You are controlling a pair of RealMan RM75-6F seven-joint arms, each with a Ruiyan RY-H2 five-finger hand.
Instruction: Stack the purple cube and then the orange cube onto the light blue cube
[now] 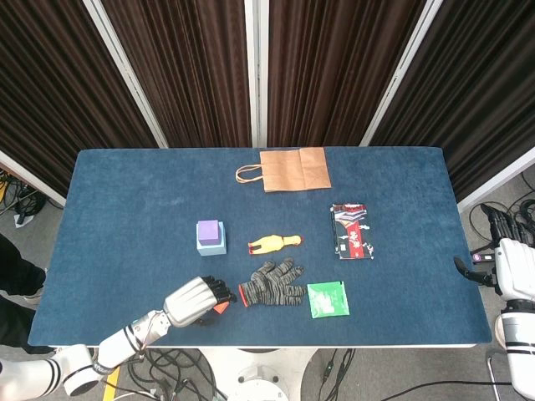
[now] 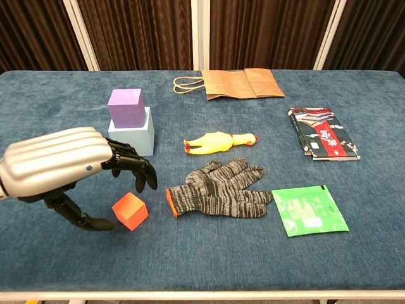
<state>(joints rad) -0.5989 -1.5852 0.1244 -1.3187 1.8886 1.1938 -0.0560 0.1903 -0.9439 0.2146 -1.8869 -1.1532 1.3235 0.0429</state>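
Note:
The purple cube (image 2: 126, 106) (image 1: 207, 230) sits on top of the light blue cube (image 2: 133, 136) (image 1: 211, 245) at centre left. The orange cube (image 2: 130, 210) (image 1: 220, 307) lies on the cloth near the front edge. My left hand (image 2: 69, 166) (image 1: 197, 301) hovers over it, fingers spread with the thumb to its left and the fingertips (image 2: 150, 180) above its right side; I cannot see any contact. My right hand (image 1: 504, 266) stays off the table's right edge, holding nothing.
A knitted glove (image 2: 218, 188) lies just right of the orange cube, with a green packet (image 2: 309, 209) beyond it. A rubber chicken (image 2: 218, 141), a book (image 2: 323, 140) and a brown paper bag (image 2: 237, 83) lie farther back on the blue table (image 2: 57, 101).

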